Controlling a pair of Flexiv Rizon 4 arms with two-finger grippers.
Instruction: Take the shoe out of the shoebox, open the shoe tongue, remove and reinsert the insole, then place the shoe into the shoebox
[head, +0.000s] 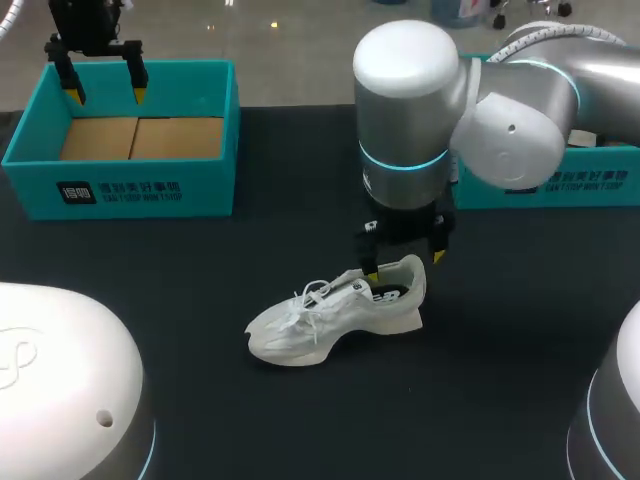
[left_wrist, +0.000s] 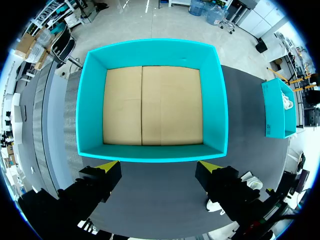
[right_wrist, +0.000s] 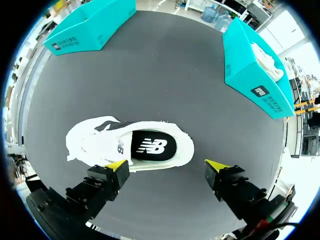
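**Shoe out on the table, right pincer spread above its heel**

The black table (head: 520, 330) carries everything. The open teal shoebox (head: 120, 190) lies straight below the left pincer (head: 106, 96), whose 2 yellow tips are spread wide and hold nothing. In the left wrist view the shoebox (left_wrist: 215, 100) lies ahead of that pincer (left_wrist: 159, 166) with only its bare cardboard floor showing. I judge this arm to be parked there, clear of the work and near where the shoe must end up. A 2nd teal box (head: 590, 185) lies beyond the right arm and well away from its pincer. Something white and crumpled (right_wrist: 265, 57) sits in it. I cannot tell what it is.

The shoe (head: 330, 315) stands upright on its sole directly under the right pincer (head: 404, 265), well apart from the shoebox. In the right wrist view that pincer (right_wrist: 166, 165) is also spread. One tip is just beside the shoe's (right_wrist: 100, 142) flank, perhaps touching it, and the other hangs over bare table off the heel. Nothing is clamped. Being poised over the heel opening suits a reach for the tongue or insole, which is probably the step in hand.

The shoe is a white runner with a thick pale sole. Its laces (head: 312, 296) lie loosely over the forefoot. The black insole (right_wrist: 152, 146), with a white mark, is seated flat inside the shoe.
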